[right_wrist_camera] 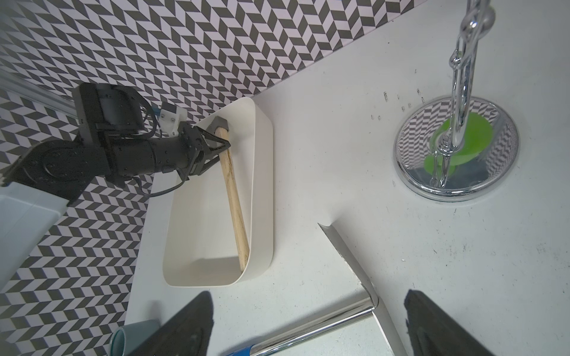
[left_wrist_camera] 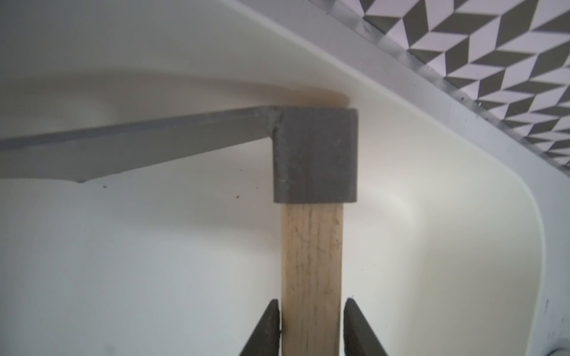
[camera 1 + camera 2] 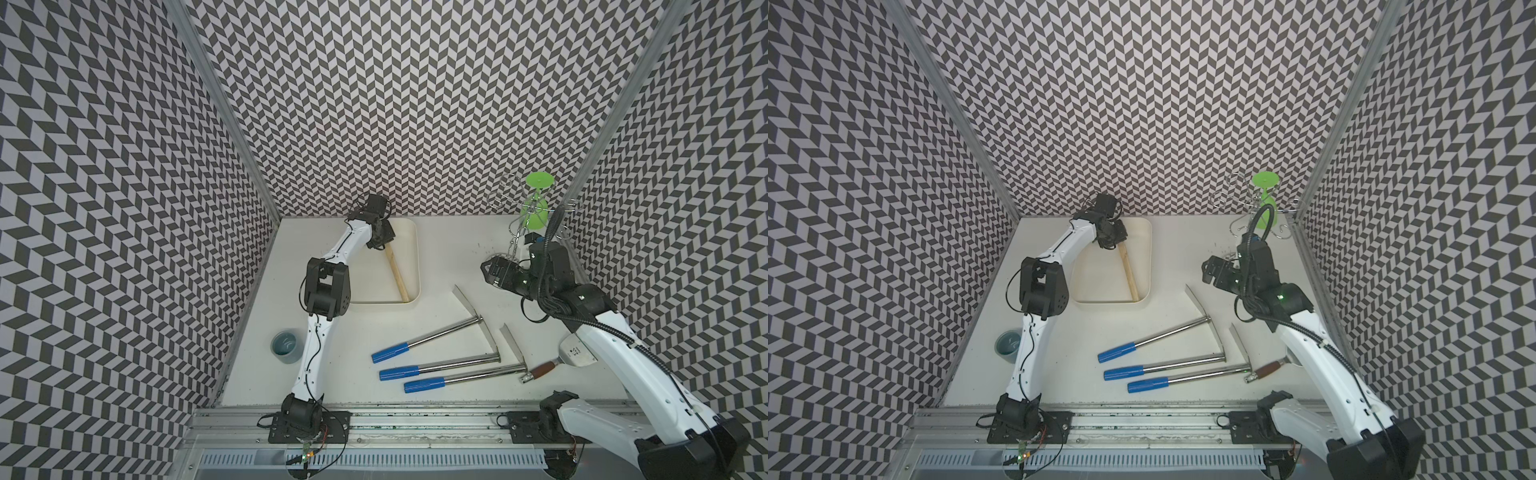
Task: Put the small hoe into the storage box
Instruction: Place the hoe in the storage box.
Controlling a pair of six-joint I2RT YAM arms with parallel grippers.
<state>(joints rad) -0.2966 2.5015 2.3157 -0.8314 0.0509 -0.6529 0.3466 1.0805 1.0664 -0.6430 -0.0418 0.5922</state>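
One round grey-blue cup (image 3: 286,345) sits leftmost, beside the left arm. The left gripper (image 3: 383,243) straddles the small hoe (image 3: 397,272), fingers barely parted, a sliver of gap on one side. The hoe lies diagonally inside the smooth cream storage box (image 3: 416,249), its dark metal head in the far corner. Three chrome, blue-gripped hoes (image 3: 453,363) lie rightward, then the right gripper (image 3: 491,270), spread wide and empty, before one chrome rack (image 1: 461,92)

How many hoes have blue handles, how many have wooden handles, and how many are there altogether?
Blue-handled hoes: 3
Wooden-handled hoe, in the storage box: 1
Total: 4
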